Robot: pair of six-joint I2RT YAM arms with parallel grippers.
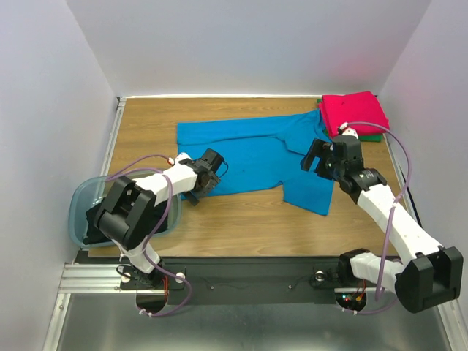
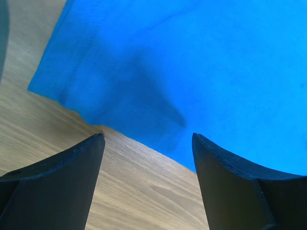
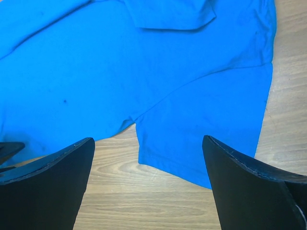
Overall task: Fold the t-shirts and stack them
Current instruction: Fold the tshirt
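The bright blue cloth t-shirt (image 1: 248,157) lies flat, long axis running between left gripper (image 2: 146,139) and right gripper (image 3: 146,143) (both gaping, empty), near edge just ahead of each.

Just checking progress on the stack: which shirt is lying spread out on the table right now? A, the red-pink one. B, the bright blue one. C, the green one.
B: the bright blue t-shirt lies opened out flat in the middle, while the red-pink t-shirt sits folded in the far right corner over the green t-shirt.
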